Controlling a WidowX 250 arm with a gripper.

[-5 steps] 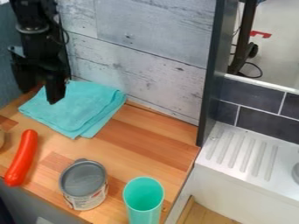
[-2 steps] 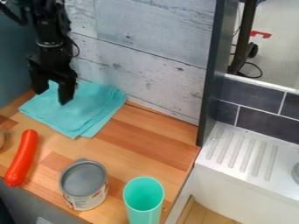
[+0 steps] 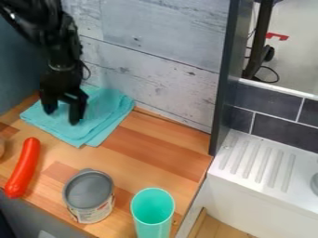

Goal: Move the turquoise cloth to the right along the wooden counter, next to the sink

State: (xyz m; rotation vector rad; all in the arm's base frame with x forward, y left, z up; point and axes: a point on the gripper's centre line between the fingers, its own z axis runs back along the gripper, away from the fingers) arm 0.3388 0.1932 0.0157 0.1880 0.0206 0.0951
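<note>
- Fingers (image 3: 77,110): spread apart and pointed downward, with part of the cloth visible in the gap between them. Position: above the rear left part of the worktop. Contact between tips and cloth cannot be determined.
- Cloth (image 3: 102,122): turquoise, folded in layers, lying flat below the fingers. Position: rear left corner of the worktop, alongside the rear edge.
- Arm (image 3: 61,56): black, entering from the upper left; its lower section hangs down in front of the wall panelling.
- Wall panelling (image 3: 155,56): pale grey boards with wood grain, standing along the rear edge of the worktop.
- Sausage (image 3: 23,167): red-orange, slightly curved, lying on the left part of the worktop. One end points toward the cloth; the other end is at the front edge.
- Tan item (image 3: 1,146): partly visible, located to the left of the sausage.
- Can (image 3: 89,197): upright, grey top, printed label. Position: near the front edge, between sausage and cup.
- Cup (image 3: 153,218): turquoise, upright, mouth upward. Position: near the front right corner.
- Worktop (image 3: 149,158): wood, assembled from strips of light and darker tone.
- Dark upright panel (image 3: 225,93): located at the rear right corner.
- Drainboard (image 3: 248,179): white, grooved, located beyond the right edge, below dark tiles (image 3: 279,130).
</note>
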